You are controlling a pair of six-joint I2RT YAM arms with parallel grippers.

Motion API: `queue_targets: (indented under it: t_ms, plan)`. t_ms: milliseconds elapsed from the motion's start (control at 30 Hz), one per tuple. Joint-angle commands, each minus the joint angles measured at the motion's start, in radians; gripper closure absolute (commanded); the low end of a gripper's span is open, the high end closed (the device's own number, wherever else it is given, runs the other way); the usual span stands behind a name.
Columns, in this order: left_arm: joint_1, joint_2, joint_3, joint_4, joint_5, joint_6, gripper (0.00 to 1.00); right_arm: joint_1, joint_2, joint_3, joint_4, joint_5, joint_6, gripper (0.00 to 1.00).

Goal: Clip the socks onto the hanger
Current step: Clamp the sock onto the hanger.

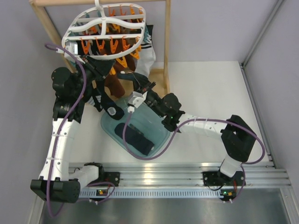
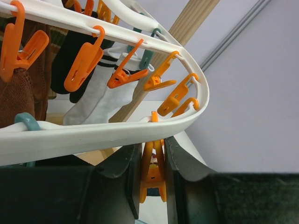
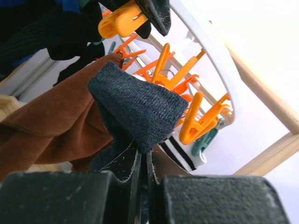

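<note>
The white lattice hanger point(image 1: 105, 29) hangs from the wooden rack, with orange clips dangling under it. My left gripper point(image 2: 153, 164) is just below the hanger's rim point(image 2: 93, 133), shut on an orange clip point(image 2: 153, 175) and squeezing it between both fingers. My right gripper point(image 3: 142, 161) is shut on a dark navy sock point(image 3: 135, 105), holding its folded edge up beneath the clips point(image 3: 198, 123). In the top view both grippers meet under the hanger, the left point(image 1: 93, 70) and the right point(image 1: 134, 83). More dark socks point(image 1: 138, 137) lie in the teal tray point(image 1: 109, 128).
Brown socks point(image 1: 114, 81) and a white sock with dark stripes point(image 1: 147, 52) hang clipped to the hanger. The wooden rack's post point(image 1: 167, 46) stands just right of it, and another post point(image 1: 46, 23) at the left. Grey walls close in both sides.
</note>
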Motion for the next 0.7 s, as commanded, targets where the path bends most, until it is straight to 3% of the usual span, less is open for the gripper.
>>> queue_targets:
  t_ms: [0,300,400,667]
  plan:
    - [0.003,-0.010,-0.001,0.045,0.075,-0.024,1.00,0.013,-0.075,0.017,0.009,-0.043,0.089,1.00]
    - [0.004,-0.017,-0.044,0.163,0.207,-0.063,1.00,-0.051,-0.159,0.051,-0.268,-0.307,0.461,1.00]
    - [0.006,-0.014,-0.050,0.218,0.259,-0.090,1.00,-0.099,-0.167,0.072,-0.329,-0.506,0.552,1.00]
    - [0.008,0.000,-0.089,0.381,0.362,-0.233,1.00,-0.139,-0.113,0.198,-0.442,-0.702,0.610,1.00]
